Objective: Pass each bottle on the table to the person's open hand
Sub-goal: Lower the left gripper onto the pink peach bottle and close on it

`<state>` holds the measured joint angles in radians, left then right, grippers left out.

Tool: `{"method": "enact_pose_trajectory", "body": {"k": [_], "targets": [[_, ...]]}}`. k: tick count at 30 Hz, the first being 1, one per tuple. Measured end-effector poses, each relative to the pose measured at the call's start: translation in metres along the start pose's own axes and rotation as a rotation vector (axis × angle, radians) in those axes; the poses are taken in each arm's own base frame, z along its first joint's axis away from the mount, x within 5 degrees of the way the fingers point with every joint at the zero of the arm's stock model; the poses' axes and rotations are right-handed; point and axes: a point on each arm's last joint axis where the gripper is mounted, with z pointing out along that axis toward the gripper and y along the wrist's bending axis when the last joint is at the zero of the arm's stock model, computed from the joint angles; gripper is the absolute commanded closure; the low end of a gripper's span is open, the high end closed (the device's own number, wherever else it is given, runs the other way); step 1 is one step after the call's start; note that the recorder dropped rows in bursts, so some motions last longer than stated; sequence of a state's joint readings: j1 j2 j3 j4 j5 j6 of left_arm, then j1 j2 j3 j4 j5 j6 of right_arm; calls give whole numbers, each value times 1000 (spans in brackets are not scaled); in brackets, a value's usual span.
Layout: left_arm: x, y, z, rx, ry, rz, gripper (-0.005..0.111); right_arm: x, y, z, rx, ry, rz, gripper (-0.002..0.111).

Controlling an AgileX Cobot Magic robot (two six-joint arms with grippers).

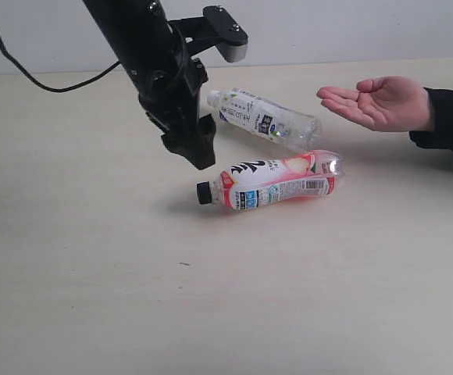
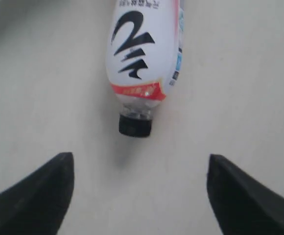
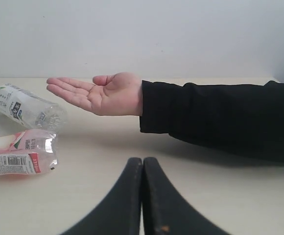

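While the pink bottle [image 2: 139, 54] lies cap-first before my spread left gripper [image 2: 139, 159], ready for grasping, my right gripper [image 3: 143, 166] rests clenched, empty.

Bare table [image 1: 94, 258] lies open around the cap [image 1: 204, 193] of the pink bottle [image 1: 277, 181], facing the spread left gripper [image 2: 139, 159]; the white bottle [image 1: 264, 119] crowds its far side, the hand [image 1: 379, 101] well clear beyond.
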<state>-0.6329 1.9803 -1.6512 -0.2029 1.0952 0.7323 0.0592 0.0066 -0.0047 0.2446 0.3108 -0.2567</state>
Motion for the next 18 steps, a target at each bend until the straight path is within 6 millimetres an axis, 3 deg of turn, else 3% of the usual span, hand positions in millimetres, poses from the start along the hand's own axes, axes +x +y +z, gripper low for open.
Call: {"method": "enact_pose_trajectory", "body": {"k": [3,11,18], "targets": [[-13,2,11,-12,-20,32,29,0,0,0,0,0,0,108],[-54,-19,43,-8,-22,151,25,0,0,0,0,0,0,108],[-61,-18,61,-4,-5,166,24,0,0,0,0,0,0,108]]}}
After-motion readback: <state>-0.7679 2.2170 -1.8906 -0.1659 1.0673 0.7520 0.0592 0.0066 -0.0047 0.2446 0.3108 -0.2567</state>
